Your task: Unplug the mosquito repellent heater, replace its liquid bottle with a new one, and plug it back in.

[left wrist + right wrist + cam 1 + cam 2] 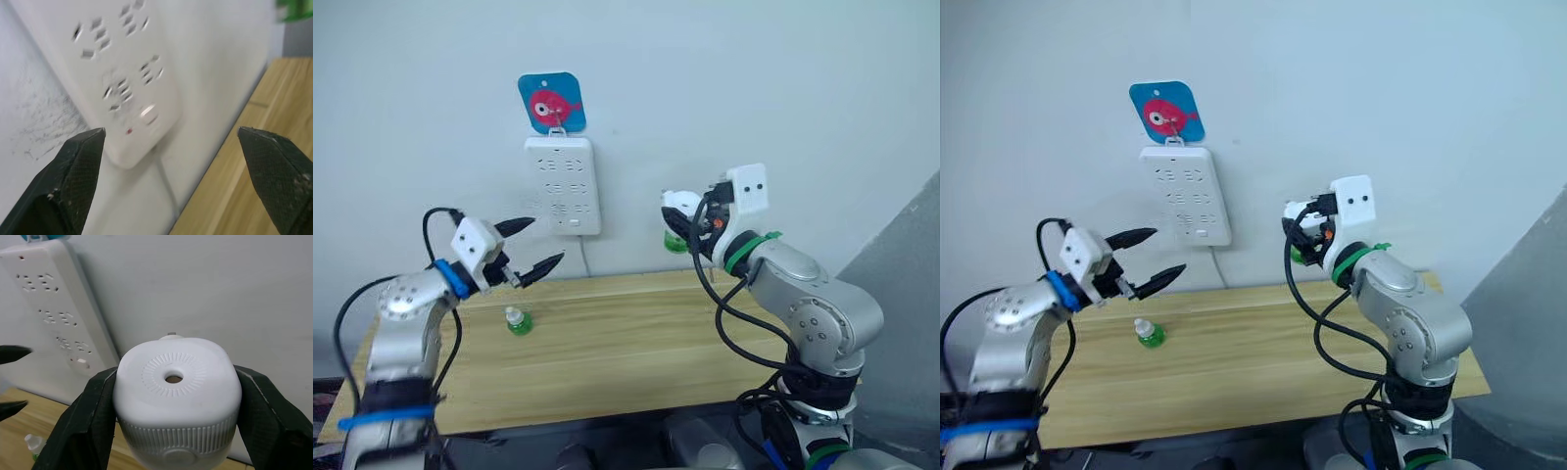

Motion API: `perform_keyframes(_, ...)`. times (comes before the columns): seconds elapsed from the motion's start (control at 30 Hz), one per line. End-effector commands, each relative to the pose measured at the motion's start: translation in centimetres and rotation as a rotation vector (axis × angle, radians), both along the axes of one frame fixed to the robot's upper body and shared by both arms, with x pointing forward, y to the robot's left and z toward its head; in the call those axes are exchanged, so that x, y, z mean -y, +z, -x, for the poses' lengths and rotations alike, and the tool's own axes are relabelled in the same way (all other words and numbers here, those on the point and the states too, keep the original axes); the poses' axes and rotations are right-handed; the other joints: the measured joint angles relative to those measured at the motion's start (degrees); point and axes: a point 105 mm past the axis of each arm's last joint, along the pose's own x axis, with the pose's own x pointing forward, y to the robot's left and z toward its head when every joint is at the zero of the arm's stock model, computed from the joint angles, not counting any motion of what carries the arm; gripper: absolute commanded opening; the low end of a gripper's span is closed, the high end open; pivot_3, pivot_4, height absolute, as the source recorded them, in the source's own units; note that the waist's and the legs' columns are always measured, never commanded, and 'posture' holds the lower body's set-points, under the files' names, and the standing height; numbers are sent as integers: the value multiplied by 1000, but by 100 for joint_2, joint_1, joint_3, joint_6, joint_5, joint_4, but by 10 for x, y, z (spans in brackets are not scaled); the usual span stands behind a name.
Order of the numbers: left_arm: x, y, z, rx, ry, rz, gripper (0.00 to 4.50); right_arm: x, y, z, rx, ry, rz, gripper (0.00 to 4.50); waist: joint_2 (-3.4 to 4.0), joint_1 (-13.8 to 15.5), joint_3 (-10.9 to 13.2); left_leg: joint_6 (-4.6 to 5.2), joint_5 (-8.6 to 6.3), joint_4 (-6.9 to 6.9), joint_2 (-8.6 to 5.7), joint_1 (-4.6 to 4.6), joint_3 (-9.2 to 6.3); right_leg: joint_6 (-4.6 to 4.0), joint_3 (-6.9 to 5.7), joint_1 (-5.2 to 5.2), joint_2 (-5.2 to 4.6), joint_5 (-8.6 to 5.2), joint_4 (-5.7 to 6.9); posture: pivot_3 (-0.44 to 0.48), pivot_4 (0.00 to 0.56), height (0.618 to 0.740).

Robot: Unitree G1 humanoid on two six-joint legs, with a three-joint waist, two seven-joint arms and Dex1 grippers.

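Mosquito repellent heater point(177, 396): clamped in right gripper point(177, 404), right of power strip point(563, 185). Left gripper point(540, 245): spread, nothing held, below strip. Liquid bottle point(518, 320): stood on table point(636, 362).

A pale wall point(754, 88) rises behind a light wooden table point(636, 362); grey panel point(901, 294) at right.

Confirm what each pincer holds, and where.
Right pincer grips the small white rounded plastic mosquito repellent heater by its two opposite sides, vent hole facing the camera. Left pincer is open, holding nothing.
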Motion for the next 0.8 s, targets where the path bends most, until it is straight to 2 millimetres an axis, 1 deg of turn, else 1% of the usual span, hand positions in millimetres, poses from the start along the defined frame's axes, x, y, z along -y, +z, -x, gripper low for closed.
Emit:
perform_keyframes(0.03,41,15,32,53,-133,62,4500,5,16,6,53,0,-101,2964,3,49,2,0,0,2,-4,0,3,1,1,2,-2,0,0,-242,74,733)
perform_keyframes(0.1,60,10,47,17,-200,90,4500,7,15,6,28,-6,-167,2964,8,107,5,0,0,4,-8,1,11,22,10,2,-3,-11,-1,-249,73,733)
perform_keyframes(0.17,76,9,49,-6,-221,132,4500,8,15,8,6,-3,-221,2964,16,156,10,0,0,6,-8,3,12,24,16,3,8,-11,0,-258,73,733)
perform_keyframes(0.27,96,10,42,-24,-230,192,4500,10,16,13,-19,3,-300,2964,34,196,10,2,4,23,-11,3,49,27,18,8,23,-12,0,-274,71,733)
perform_keyframes(0.3,99,10,39,-30,-229,204,4500,10,17,14,-25,5,-315,2964,35,196,9,3,5,26,-13,3,53,28,15,9,24,-12,0,-285,71,733)
perform_keyframes(0.43,123,16,25,-11,-260,270,4500,10,19,19,-54,6,-432,2964,54,140,-4,4,5,24,-12,3,86,33,38,2,27,-9,-2,-309,66,733)
perform_keyframes(0.63,146,20,13,25,-304,306,4500,8,22,22,-94,-1,-585,2964,78,-50,-18,7,2,15,-8,4,101,32,50,-4,33,-9,-2,-335,61,733)
perform_keyframes(0.8,156,18,6,39,-325,310,4500,7,24,23,-114,-1,-656,2964,82,-173,-21,8,2,15,-2,6,105,33,57,-6,41,-9,-1,-343,60,733)
